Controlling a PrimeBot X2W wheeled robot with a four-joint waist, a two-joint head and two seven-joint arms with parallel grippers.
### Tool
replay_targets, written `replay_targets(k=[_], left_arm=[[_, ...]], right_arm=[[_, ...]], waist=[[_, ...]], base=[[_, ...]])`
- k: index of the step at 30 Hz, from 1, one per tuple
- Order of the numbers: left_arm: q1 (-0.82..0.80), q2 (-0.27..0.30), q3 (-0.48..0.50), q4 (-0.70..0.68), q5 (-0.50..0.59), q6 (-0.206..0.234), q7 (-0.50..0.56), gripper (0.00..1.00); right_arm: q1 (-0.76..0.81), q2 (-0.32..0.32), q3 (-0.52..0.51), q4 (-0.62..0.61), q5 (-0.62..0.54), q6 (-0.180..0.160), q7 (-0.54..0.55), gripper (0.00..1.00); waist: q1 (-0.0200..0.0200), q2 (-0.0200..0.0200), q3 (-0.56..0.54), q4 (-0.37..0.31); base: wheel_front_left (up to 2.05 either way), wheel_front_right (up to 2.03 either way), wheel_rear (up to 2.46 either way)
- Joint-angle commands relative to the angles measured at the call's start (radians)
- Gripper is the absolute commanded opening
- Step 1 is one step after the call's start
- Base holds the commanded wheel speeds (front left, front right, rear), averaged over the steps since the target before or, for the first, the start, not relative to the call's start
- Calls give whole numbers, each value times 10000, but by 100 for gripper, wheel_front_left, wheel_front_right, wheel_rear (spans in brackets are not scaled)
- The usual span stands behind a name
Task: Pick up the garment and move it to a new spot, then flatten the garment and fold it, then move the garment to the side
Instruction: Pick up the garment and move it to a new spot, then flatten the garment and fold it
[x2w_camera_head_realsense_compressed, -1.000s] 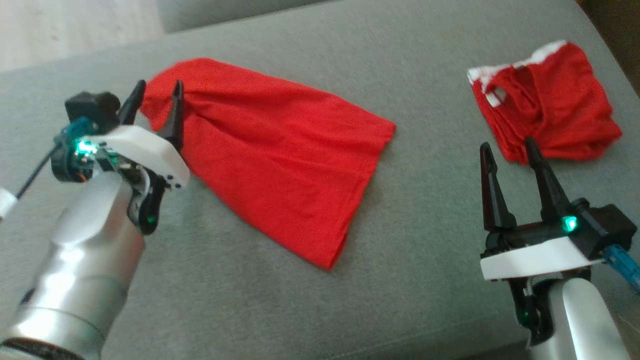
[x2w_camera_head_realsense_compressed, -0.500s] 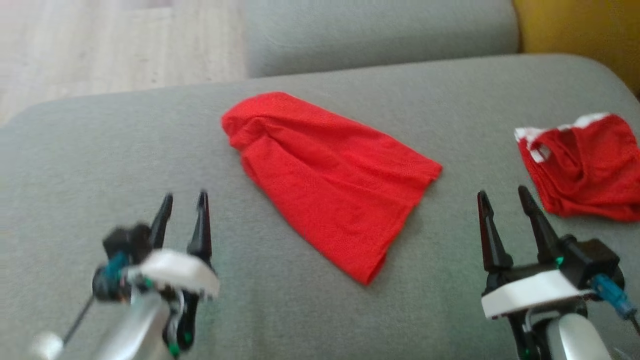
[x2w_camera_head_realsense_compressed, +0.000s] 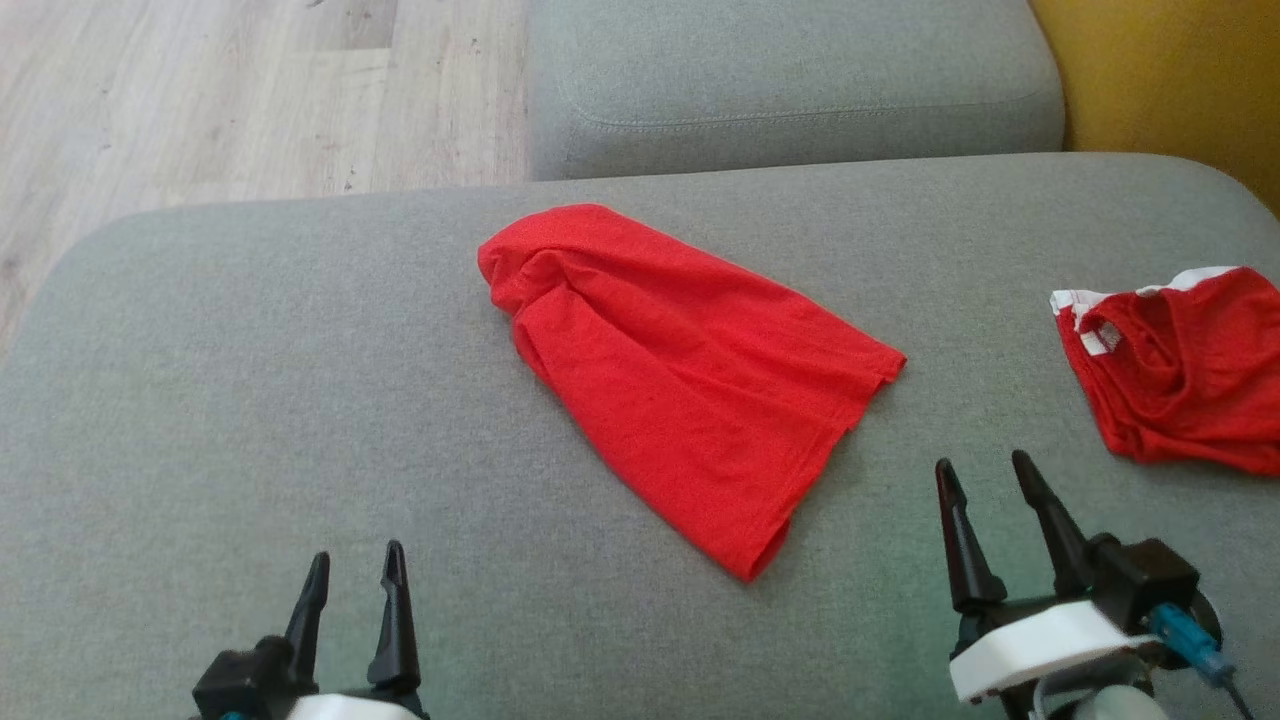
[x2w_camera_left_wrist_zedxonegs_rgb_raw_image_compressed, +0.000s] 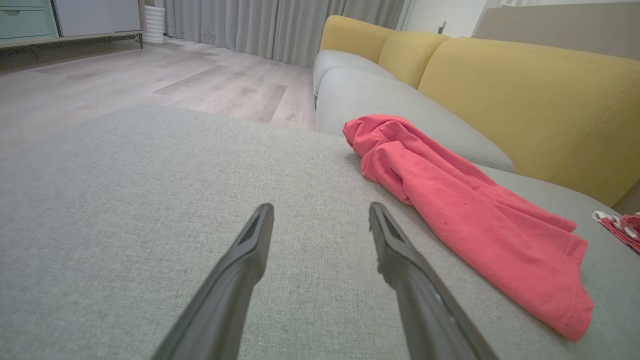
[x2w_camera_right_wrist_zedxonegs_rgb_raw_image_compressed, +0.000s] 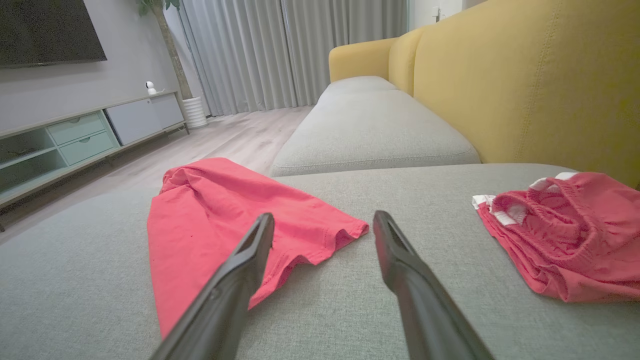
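1. Left pincer (x2w_camera_head_realsense_compressed: 356, 556): released, fingers spread, nothing between them. It hovers over the near edge of the grey cushion (x2w_camera_head_realsense_compressed: 250, 400), left of centre.
2. Right pincer (x2w_camera_head_realsense_compressed: 981, 462): likewise released and empty, over the near edge of the cushion, right of centre.
3. Red garment (x2w_camera_head_realsense_compressed: 690, 390): lies at the centre of the cushion, apart from both pincers. It forms a long narrow strip, bunched at its far end and smoother toward the near end.
4. Step in hand, as a judgement: the flatten-and-fold stage. The garment looks relocated but not yet neatly folded.
5. Next move, as a judgement: bring a pincer to the bunched far end or to a free hem. Thin cloth on a soft cushion calls for a low, shallow pinch.
6. Hard to make out: collar and sleeves cannot be told, and the lower layers are hidden.
7. Second red garment (x2w_camera_head_realsense_compressed: 1180, 390): at the right edge of the cushion, cut off by the head view's border.
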Motion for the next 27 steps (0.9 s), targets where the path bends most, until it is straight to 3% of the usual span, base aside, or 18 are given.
replay_targets(k=[1,27], left_arm=[[-411,170,422,-452,112,100,-123,100],[-62,268,236,-908,159,307,4,100]], right_arm=[[-300,-45,268,-192,69,37,-172,100],[-547,-45,399,844,103,37,-521,100]], waist=[[1,-1,-19,12],[1,-1,-220,-24]], base=[[0,0,0],[0,0,0]])
